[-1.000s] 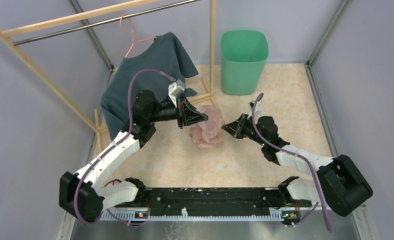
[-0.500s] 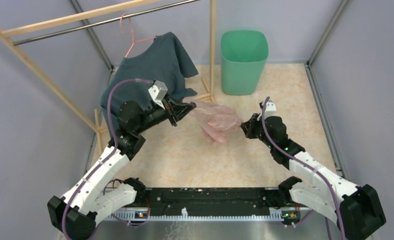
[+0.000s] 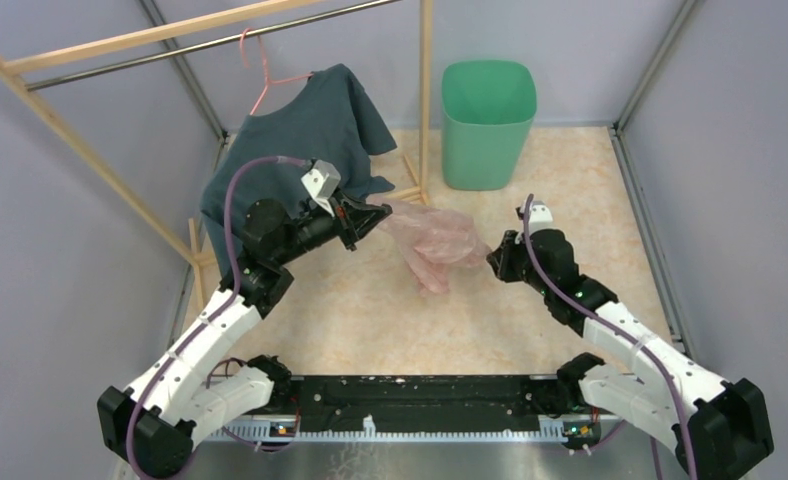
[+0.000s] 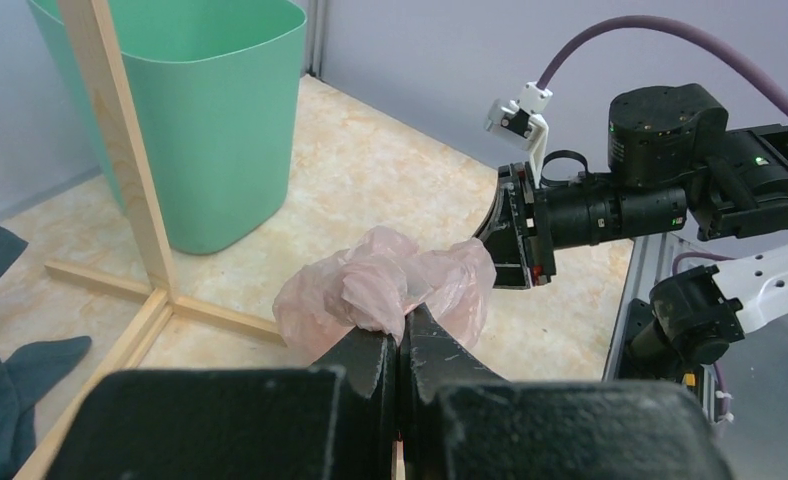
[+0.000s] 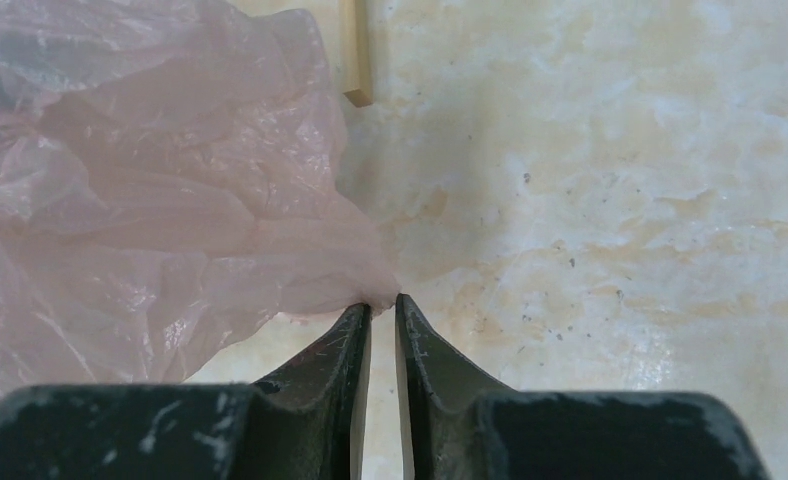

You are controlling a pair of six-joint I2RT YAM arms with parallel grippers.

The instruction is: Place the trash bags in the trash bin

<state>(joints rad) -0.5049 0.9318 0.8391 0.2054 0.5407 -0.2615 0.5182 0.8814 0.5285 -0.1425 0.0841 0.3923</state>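
Trash bag (image 3: pixel 435 240) held up by the left gripper (image 3: pixel 375 212), well short of the trash bin (image 3: pixel 488 125).

The left gripper's fingers are pressed tight together on a bunched fold of the pale-pink film, which hangs crumpled in front of them. The right gripper (image 3: pixel 492 262) faces it from the other side. Its jaws stand only narrowly apart, and a corner of the bag sits right at the fingertips (image 5: pixel 355 318) without being clamped. The mint-green bin stands upright at the far edge of the table (image 3: pixel 570 200), beside the wooden rack (image 3: pixel 425 100) carrying a dark teal shirt (image 3: pixel 310 130).
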